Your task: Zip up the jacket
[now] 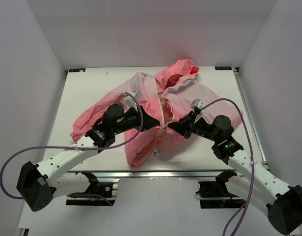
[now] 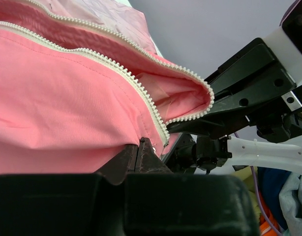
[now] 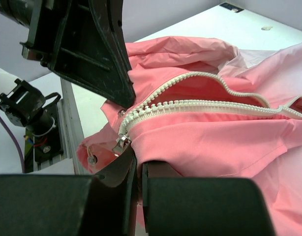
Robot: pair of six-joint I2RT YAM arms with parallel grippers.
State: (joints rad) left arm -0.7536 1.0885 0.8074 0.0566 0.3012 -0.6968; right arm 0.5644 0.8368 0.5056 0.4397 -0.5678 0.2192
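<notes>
Left claw is pressed together on the jacket just left of the zipper, at its lower end; right claw pinches cloth just right of it. Jacket lies rumpled on the bench, zipper open above. Risk: thin fabric slipping free, or bunching into the zipper and jamming it.

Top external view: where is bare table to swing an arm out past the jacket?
Bare table shows in the far-left corner beyond the sleeve, along the right edge past the jacket, and at the near edge right of the hem. The middle is crowded: left gripper and right gripper meet at the zipper, jaws shut on fabric.
</notes>
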